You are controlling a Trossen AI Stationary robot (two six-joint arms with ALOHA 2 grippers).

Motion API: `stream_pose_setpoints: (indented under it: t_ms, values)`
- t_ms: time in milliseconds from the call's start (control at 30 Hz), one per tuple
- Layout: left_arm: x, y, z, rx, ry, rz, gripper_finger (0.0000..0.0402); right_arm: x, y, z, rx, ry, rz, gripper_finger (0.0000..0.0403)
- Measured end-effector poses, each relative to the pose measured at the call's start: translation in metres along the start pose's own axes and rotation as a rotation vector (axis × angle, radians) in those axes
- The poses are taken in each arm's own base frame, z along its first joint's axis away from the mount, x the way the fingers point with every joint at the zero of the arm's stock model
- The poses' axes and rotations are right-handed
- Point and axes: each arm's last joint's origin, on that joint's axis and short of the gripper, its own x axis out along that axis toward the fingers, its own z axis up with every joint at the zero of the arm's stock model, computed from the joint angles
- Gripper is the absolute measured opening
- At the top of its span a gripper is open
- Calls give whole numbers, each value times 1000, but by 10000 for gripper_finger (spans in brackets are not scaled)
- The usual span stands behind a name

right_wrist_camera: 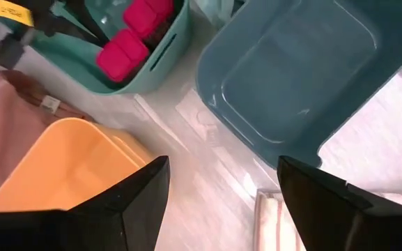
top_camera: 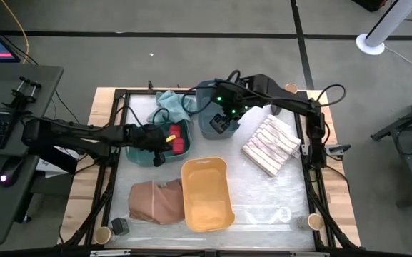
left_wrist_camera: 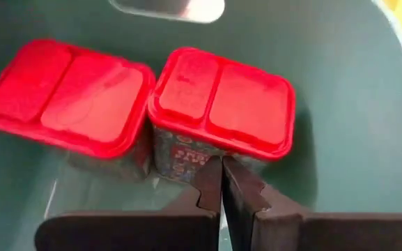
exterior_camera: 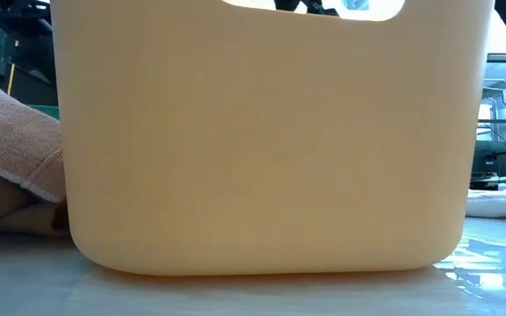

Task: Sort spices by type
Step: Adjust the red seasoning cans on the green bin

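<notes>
Two red-lidded spice boxes (left_wrist_camera: pixel 221 104) (left_wrist_camera: pixel 68 97) stand upright side by side on the floor of the green bin (top_camera: pixel 143 153). My left gripper (left_wrist_camera: pixel 221 183) is down inside that bin, shut, with its tips at the side wall of one box. My right gripper (right_wrist_camera: pixel 221 192) is open with nothing between its fingers, and hovers over the near edge of the blue bin (right_wrist_camera: pixel 291 77). A dark grey spice box (top_camera: pixel 120 226) and a tan jar (top_camera: pixel 103 234) stand at the table's near left corner. Other tan jars stand at the near right (top_camera: pixel 314 221) and far right (top_camera: pixel 291 88). My left gripper's shut fingertips (left_wrist_camera: pixel 213 174) come level at the labelled side wall (left_wrist_camera: pixel 187 157) of the right-hand red box, high on that wall, just under the lid. I cannot tell whether they touch it. The box stands upright on the bin floor.
The yellow bin (top_camera: pixel 207 194) stands at the table's near middle and fills the low view (exterior_camera: pixel 270 140). A brown cloth (top_camera: pixel 154 201) lies to its left, a striped cloth (top_camera: pixel 271 146) to the right of the blue bin, and a teal cloth (top_camera: pixel 170 102) behind the green bin.
</notes>
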Motion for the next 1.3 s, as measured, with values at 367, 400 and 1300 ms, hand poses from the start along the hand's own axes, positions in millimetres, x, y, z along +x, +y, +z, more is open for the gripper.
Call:
stream_pose_setpoints:
  t_ms: [367,400,1300]
  values:
    - [-20,0,4,50,71,10,0,-1,0,0,9,-3,-2,261]
    - [-21,3,4,56,68,46,0,0,0,0,9,-5,0,261]
    - [-43,25,33,73,65,187,0,0,-3,6,-3,-42,5,261]
